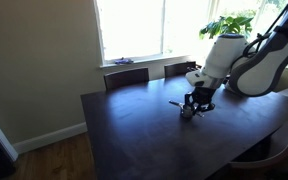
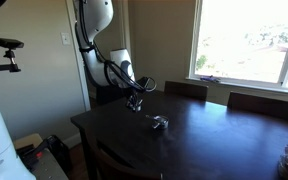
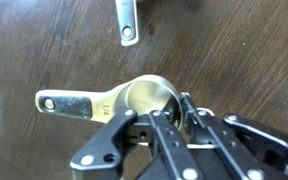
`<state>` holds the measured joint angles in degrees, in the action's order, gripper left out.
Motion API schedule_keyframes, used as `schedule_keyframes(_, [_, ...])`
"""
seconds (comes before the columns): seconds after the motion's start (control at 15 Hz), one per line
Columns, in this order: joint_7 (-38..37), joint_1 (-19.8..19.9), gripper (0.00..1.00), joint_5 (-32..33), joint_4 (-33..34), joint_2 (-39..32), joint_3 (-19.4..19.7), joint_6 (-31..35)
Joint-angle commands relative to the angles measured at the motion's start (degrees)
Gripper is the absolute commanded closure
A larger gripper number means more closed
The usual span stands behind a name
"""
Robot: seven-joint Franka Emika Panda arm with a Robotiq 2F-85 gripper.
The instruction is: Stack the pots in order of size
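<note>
Dark table [image 1: 134, 130], 2 chairs [image 1: 126, 77] behind it. Bright window [image 1: 134, 25], beige wall [image 1: 34, 60], wood floor [image 1: 54, 160]. Daylight reflects on the table.

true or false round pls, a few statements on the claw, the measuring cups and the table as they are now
1. The claw is shut on the rim of a silver measuring cup. True.
2. That cup's handle points to the right in the wrist view. False: it points to the left.
3. A second handle shows at the top edge of the wrist view, apart from the gripped cup. True.
4. The table is white. False: it is dark wood.
</note>
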<state>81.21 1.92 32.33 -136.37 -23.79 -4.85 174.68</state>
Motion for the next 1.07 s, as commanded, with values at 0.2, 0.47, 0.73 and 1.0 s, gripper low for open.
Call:
schedule_keyframes(0.2, [-3.16, 0.73, 0.94, -8.62, 3.18, 2.31, 0.60, -2.55])
schedule_keyframes(0.47, [-8.42, -0.20, 0.94, -11.36, 6.59, 0.55, 3.04, -4.41])
schedule_keyframes(0.73, [-12.12, 1.10, 0.94, -14.93, 17.11, -5.80, 3.08, -11.04])
schedule_keyframes(1.0, [-15.40, 1.77, 0.94, -17.65, 27.28, -13.56, 2.78, -16.66])
